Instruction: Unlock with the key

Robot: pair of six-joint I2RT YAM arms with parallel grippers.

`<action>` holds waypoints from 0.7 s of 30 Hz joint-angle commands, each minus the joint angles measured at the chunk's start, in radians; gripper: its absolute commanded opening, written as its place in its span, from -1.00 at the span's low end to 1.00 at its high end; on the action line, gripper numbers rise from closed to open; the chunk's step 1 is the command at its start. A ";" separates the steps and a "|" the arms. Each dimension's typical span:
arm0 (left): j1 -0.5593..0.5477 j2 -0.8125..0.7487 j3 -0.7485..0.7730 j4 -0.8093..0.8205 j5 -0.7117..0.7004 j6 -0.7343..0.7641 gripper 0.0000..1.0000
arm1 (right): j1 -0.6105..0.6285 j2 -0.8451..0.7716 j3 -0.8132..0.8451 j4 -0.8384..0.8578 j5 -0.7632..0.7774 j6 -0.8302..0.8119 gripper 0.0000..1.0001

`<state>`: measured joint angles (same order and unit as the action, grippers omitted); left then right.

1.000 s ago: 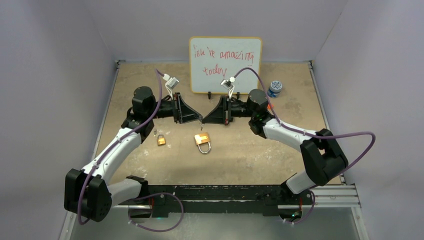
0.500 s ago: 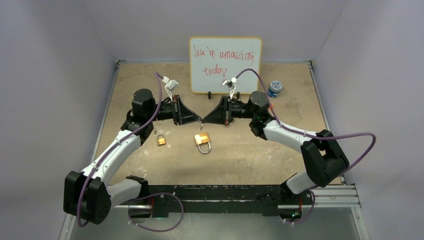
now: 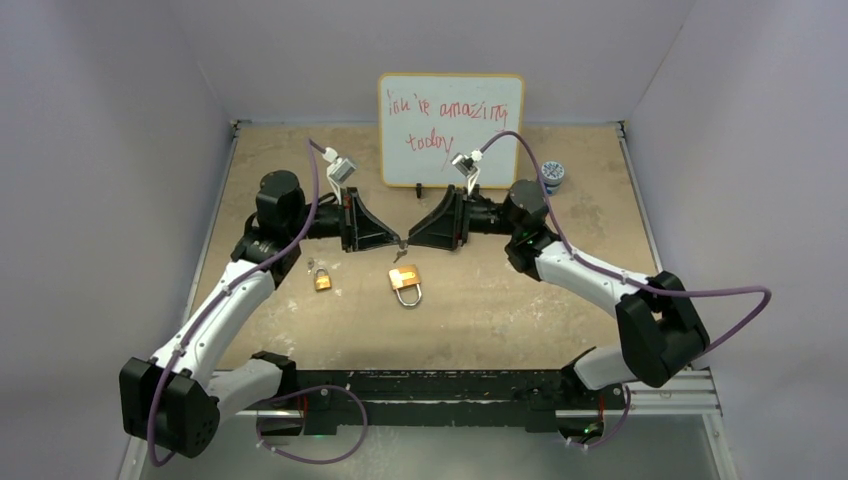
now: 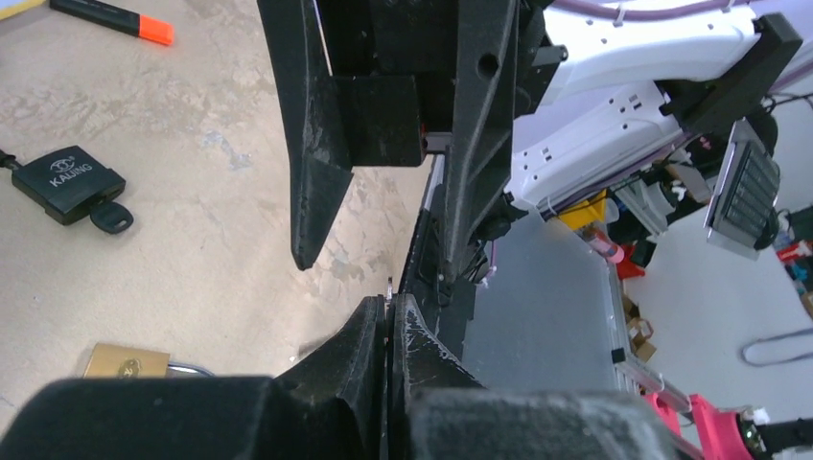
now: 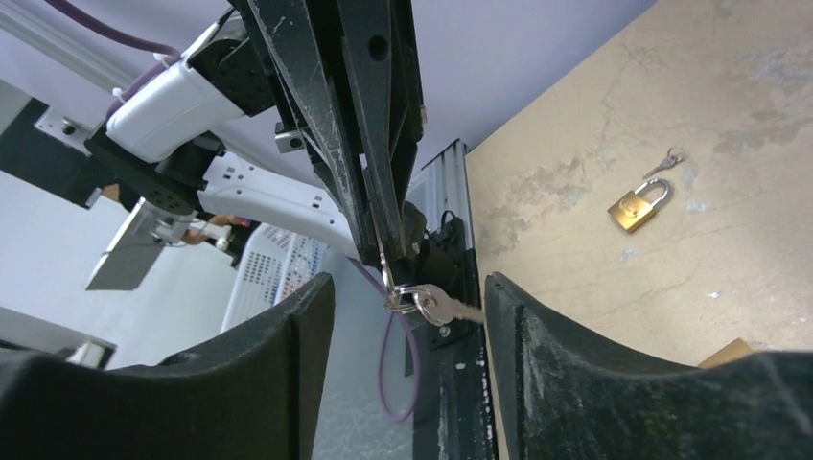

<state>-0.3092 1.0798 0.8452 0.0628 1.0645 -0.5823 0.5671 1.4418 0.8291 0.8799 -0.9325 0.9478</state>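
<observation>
A tan, scuffed table [image 3: 480, 320] carries a white-faced whiteboard with a wooden frame [image 3: 451, 129] at its far side. In front of the board the two arms meet tip to tip over the middle of the table. The left gripper [image 3: 396, 240] is clamped tight, and a thin sliver of metal shows between its fingertips [image 4: 376, 321]. The right gripper [image 3: 410, 240] faces it with its jaws spread wide, gripping nothing.

A large brass padlock with a steel shackle [image 3: 406, 284] lies on the table just nearer than the meeting point. A smaller brass padlock [image 3: 322, 280] lies to its left, near the left arm.

The small silver key [image 5: 451, 309] hangs on a wire ring from the left gripper's tips, in the air above the table and in the gap between the right gripper's fingers [image 5: 537, 355]. In the right wrist view its long axis runs almost level. Its blade points away from the ring toward the finger on the right of that view. Whether its tip touches that finger is unclear.
</observation>
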 commanded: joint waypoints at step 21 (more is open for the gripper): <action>-0.001 0.023 0.076 -0.078 0.089 0.083 -1.00 | 0.053 0.021 0.134 -0.164 -0.104 -0.165 -0.38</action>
<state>-0.3088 1.1034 0.8864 -0.0677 1.1313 -0.5037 0.6106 1.4612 0.9150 0.7483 -1.0080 0.8356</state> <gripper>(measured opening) 0.027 0.402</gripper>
